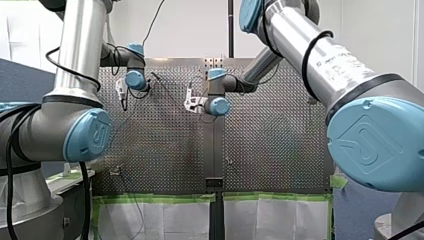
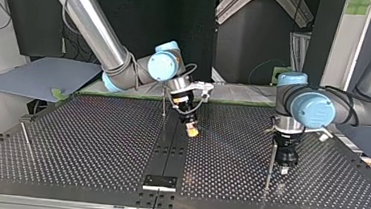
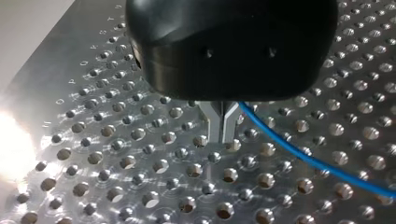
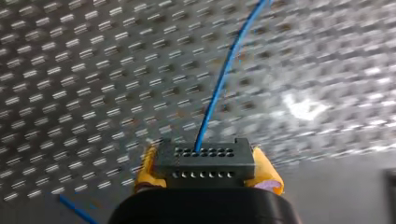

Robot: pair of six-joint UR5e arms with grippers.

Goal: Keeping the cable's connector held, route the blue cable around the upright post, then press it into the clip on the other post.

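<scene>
Plainly, our right gripper [image 4: 208,170] is pinching the black connector [image 4: 205,156] between its yellow pads [image 4: 267,173], one pad on each flank of the block; the blue cable [image 4: 219,88] comes out of the connector's face, among its rows of small holes, and runs ahead over the perforated table [image 4: 70,70]; a second short stretch of blue shows beside the gripper, low against the plate. In the top view that gripper [image 2: 191,130] hangs tilted just above the table's middle seam, with a thin upright post [image 2: 164,103] near it at about ten o'clock; our left gripper [image 2: 285,161] stands toward the view's three o'clock, pointing straight down, with a second post [image 2: 270,164] just beside it at nine o'clock; a third rod [image 2: 24,133] stands well apart, toward the view's nine o'clock. In the left wrist view the cable [image 3: 303,156] emerges from just beside the left gripper [image 3: 219,137] and slants away low over the holes; we cannot tell whether that gripper is pinching the cable or only standing against it; which post carries the clip we cannot tell either.
</scene>
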